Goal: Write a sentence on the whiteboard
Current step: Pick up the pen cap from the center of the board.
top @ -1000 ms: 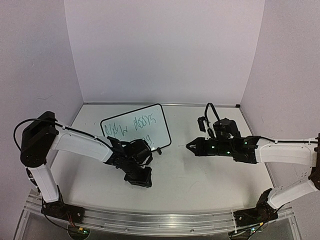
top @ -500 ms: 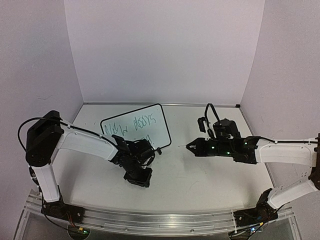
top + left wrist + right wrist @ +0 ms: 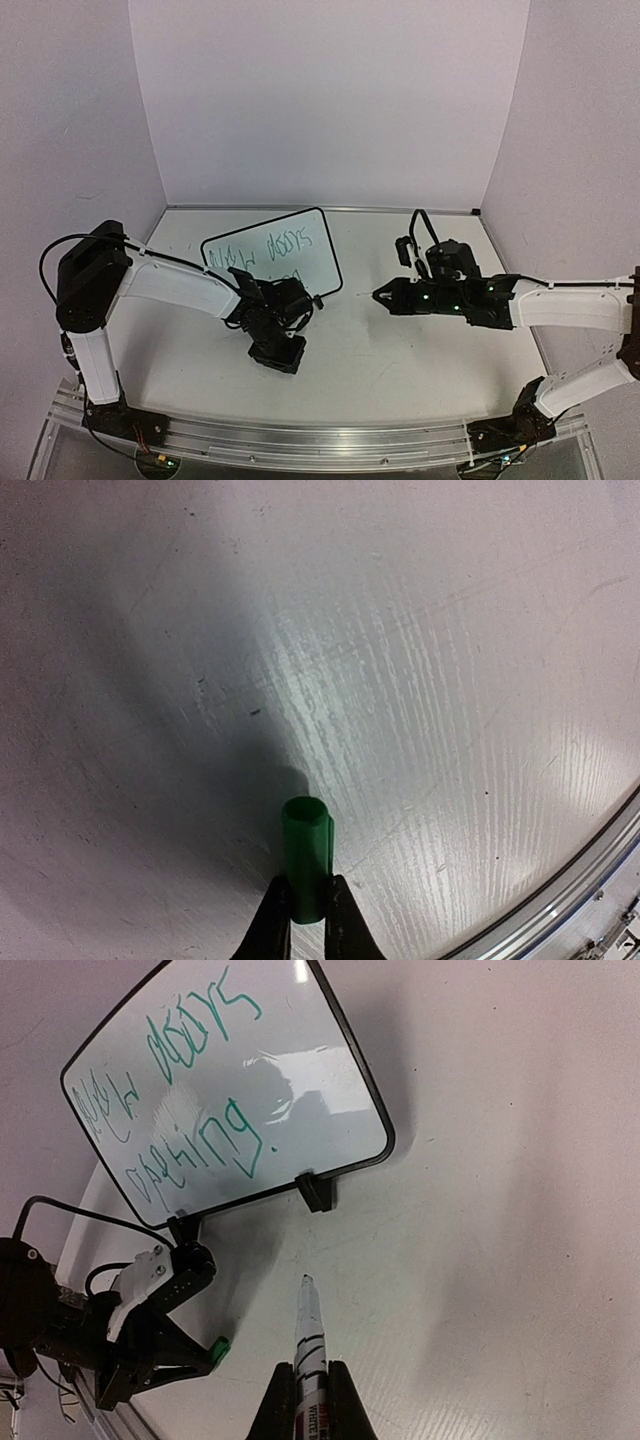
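Note:
The whiteboard (image 3: 305, 262) stands tilted on two black feet at the table's middle left; it also shows in the right wrist view (image 3: 310, 1070). The green sentence (image 3: 195, 1120) runs across it in two lines (image 3: 272, 246). My right gripper (image 3: 384, 296) is shut on a white marker (image 3: 310, 1332); the uncapped tip points left, off the board and near its right foot (image 3: 316, 1192). My left gripper (image 3: 300, 306) sits just in front of the board and is shut on a green marker cap (image 3: 305, 852) over bare table. The cap also shows in the right wrist view (image 3: 217, 1350).
An aluminium rail (image 3: 320, 435) runs along the near edge, also in the left wrist view (image 3: 565, 895). White walls (image 3: 320, 100) close the back and sides. A black cable (image 3: 70, 1215) loops by the left arm.

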You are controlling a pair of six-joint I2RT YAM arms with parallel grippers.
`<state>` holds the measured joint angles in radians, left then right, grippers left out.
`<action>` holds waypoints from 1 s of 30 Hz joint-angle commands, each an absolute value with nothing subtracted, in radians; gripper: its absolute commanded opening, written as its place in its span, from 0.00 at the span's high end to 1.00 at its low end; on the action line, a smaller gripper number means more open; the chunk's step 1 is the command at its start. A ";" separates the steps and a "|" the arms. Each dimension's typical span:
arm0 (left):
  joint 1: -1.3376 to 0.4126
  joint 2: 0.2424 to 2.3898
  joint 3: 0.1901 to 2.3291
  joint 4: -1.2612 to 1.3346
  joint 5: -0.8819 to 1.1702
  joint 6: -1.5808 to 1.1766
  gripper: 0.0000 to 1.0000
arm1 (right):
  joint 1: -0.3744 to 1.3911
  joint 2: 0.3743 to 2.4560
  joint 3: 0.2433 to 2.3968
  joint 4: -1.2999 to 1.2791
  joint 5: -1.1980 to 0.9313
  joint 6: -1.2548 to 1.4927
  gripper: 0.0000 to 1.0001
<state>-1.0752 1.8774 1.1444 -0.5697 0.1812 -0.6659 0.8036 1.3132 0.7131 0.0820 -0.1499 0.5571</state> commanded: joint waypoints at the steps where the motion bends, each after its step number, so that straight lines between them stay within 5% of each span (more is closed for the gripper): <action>1: -1.077 1.872 1.125 -0.604 0.157 -0.625 1.00 | 0.802 1.325 0.702 0.113 -0.176 0.565 1.00; 19: -1.077 1.532 0.983 -0.376 0.358 -0.177 1.00 | 0.677 1.321 0.735 0.062 -0.892 0.522 1.00; 30: -1.078 1.491 1.007 -0.420 0.444 -0.064 1.00 | 0.685 1.359 0.761 0.059 -1.021 0.558 1.00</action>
